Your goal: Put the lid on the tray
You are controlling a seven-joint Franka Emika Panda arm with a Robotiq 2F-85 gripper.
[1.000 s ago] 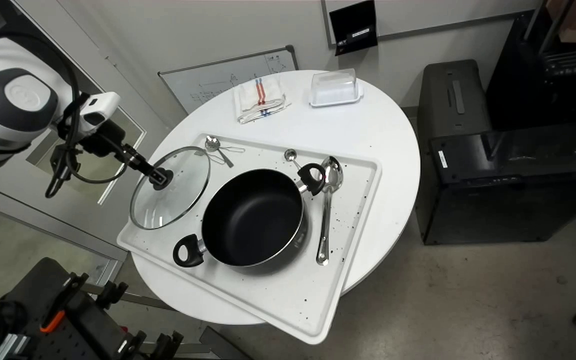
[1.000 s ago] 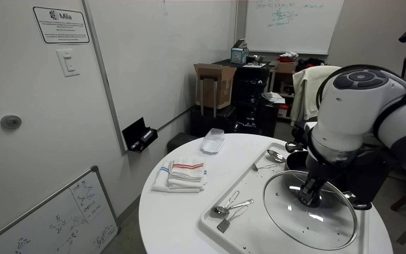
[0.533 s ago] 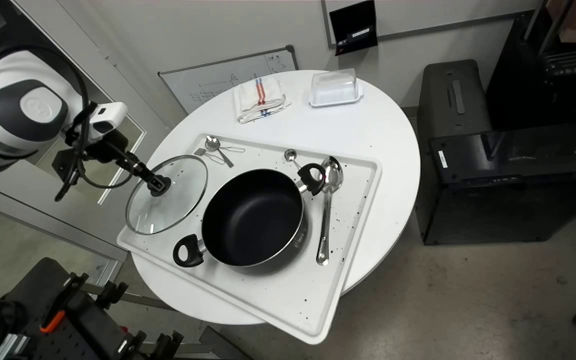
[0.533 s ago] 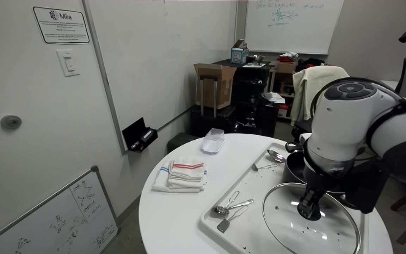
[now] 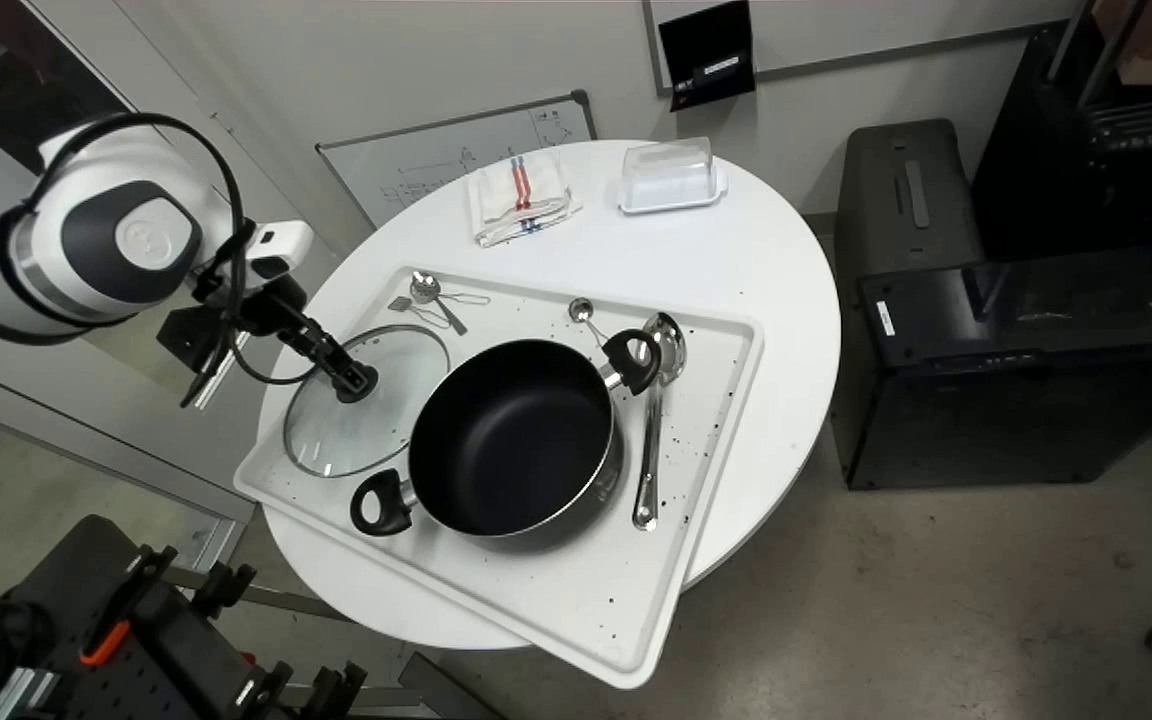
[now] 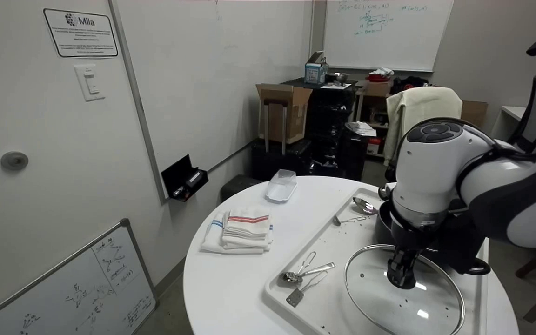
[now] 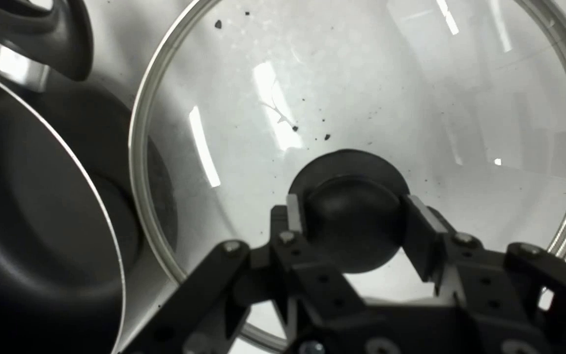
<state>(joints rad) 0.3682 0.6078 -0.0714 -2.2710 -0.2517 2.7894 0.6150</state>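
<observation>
Lid (image 5: 386, 412) nearer the pan (image 5: 511, 440), its knob (image 7: 354, 231) held fast

The round white table (image 5: 804, 330) stands where it did half a second ago. The robot arm (image 5: 106, 240) has moved: in both exterior views it sits lower than before. Beneath it, the large white tray (image 5: 576, 600) is unmoved, one corner jutting past the table's edge.

The black pan has shifted very slightly; in an exterior view its handle (image 5: 396, 510) sits a touch farther right than in the earlier frame. The lid has travelled more. It is over the tray, just beside the pan on the arm's side, and the space between them has narrowed. In the wrist view its metal rim runs close along the pan's wall; I cannot tell whether the two touch, nor whether the rim rests on the tray. The gripper (image 7: 359, 223) is clamped on the knob, one finger against each side, as it was.

The folded towels (image 6: 247, 230) and the clear-covered dish (image 5: 671, 175) have not changed place. Neither have the large metal spoon (image 5: 648, 440), the small ladle (image 6: 338, 221) and the small spatula (image 6: 295, 298), all on the tray.
</observation>
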